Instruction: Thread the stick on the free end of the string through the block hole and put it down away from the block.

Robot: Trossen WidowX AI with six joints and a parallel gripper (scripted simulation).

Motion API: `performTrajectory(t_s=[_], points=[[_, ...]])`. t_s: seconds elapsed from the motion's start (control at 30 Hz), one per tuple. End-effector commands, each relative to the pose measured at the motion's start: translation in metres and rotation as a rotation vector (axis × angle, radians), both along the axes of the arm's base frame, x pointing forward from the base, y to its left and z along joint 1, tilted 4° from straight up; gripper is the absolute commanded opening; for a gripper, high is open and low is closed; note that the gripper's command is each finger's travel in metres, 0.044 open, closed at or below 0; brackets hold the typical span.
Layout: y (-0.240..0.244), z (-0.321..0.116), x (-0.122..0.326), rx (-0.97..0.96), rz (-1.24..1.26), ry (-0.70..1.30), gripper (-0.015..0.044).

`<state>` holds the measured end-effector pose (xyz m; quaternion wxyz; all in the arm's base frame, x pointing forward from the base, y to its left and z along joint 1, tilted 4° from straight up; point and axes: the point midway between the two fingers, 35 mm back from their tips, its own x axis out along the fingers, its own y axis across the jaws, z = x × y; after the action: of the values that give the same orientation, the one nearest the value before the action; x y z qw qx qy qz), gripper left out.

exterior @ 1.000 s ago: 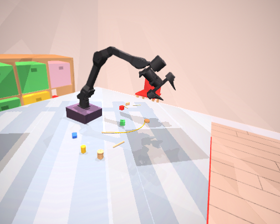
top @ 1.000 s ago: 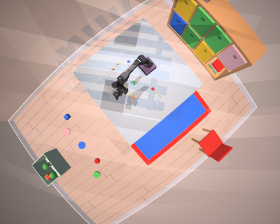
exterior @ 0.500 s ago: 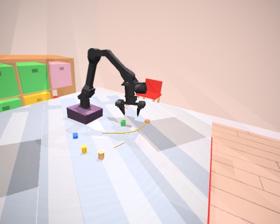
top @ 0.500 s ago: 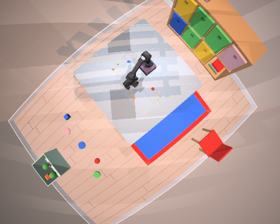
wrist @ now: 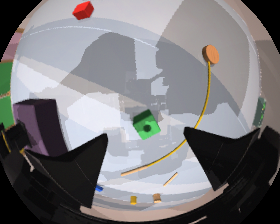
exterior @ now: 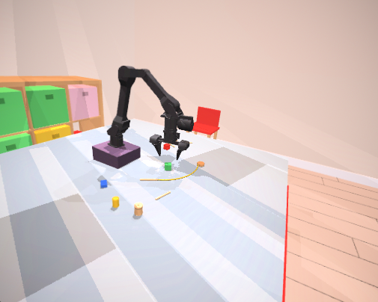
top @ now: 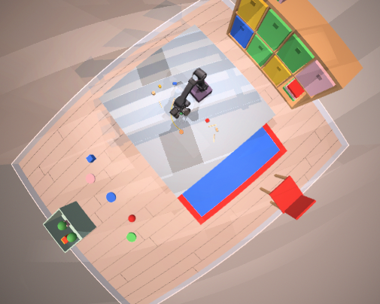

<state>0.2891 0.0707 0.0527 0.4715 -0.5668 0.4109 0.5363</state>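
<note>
The green block [exterior: 168,167] [wrist: 146,125] sits on the table, with a dark round hole in the face seen in the wrist view. My gripper [exterior: 168,157] [wrist: 147,135] is open and empty, above the block. The orange-brown round button [top: 181,132] [exterior: 200,164] [wrist: 211,54] lies on the table. The yellow string [exterior: 182,177] [wrist: 207,100] curves from it around one side of the block, apart from it. The thin stick [exterior: 148,179] [wrist: 133,171] at its free end lies flat on the table. In the top view the arm hides most of the block and the stick.
A loose stick [exterior: 162,196] [wrist: 171,178] lies near the string's stick. A blue block [exterior: 103,183], a yellow cylinder [exterior: 115,202] and a tan cylinder [exterior: 138,209] stand beyond. A red cube [top: 207,120] [wrist: 83,10] and loose sticks [top: 214,138] lie on the other side.
</note>
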Motion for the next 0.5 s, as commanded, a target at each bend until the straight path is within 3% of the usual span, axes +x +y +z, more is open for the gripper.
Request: performTrajectory(t_s=[0.0, 0.47], points=[[-0.0013, 0.0022, 0.0002, 0.006, -0.131, 0.000, 0.0440], [-0.0049, 0.0117, 0.0022, 0.133, -1.524, 0.052, 0.0440]])
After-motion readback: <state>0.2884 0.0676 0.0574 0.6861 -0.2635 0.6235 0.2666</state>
